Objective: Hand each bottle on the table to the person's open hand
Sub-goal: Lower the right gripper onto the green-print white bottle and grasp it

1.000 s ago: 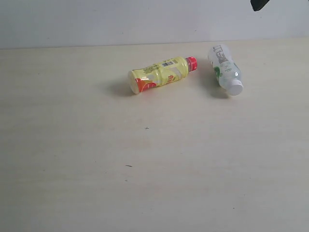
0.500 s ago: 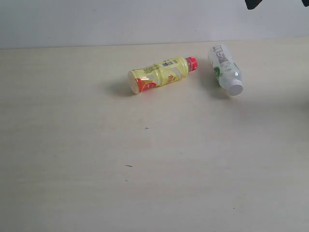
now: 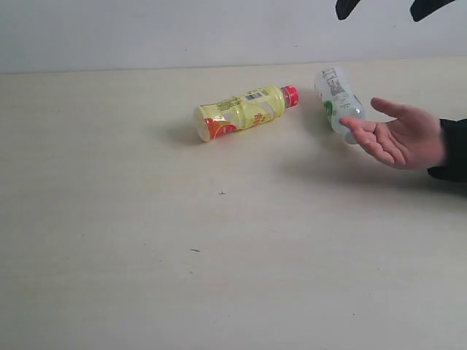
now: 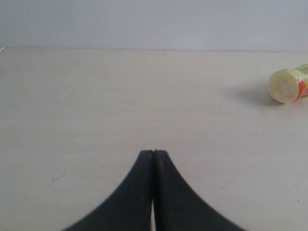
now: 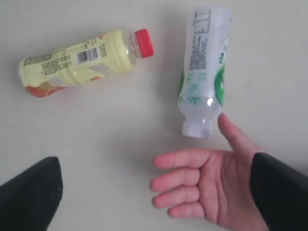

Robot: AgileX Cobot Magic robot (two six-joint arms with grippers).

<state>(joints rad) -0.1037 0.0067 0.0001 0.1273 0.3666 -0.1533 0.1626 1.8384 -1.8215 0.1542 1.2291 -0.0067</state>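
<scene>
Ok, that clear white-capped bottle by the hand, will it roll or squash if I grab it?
The clear bottle lies on its side on the table, so a sideways nudge would probably roll it. Its walls look like thin plastic, so a hard squeeze may dent it.

Pale beige table (image 3: 219, 255) — yellow bottle (image 3: 241, 111) red-capped, clear bottle (image 3: 336, 98) white-and-green labelled.

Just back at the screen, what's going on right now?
Neither gripper holds anything yet. The yellow bottle and the clear bottle lie on their sides on the table. A person's hand is held out open, palm up, next to the clear bottle's cap. The right gripper hangs open above them. The left gripper is shut and empty, off to the side.
</scene>
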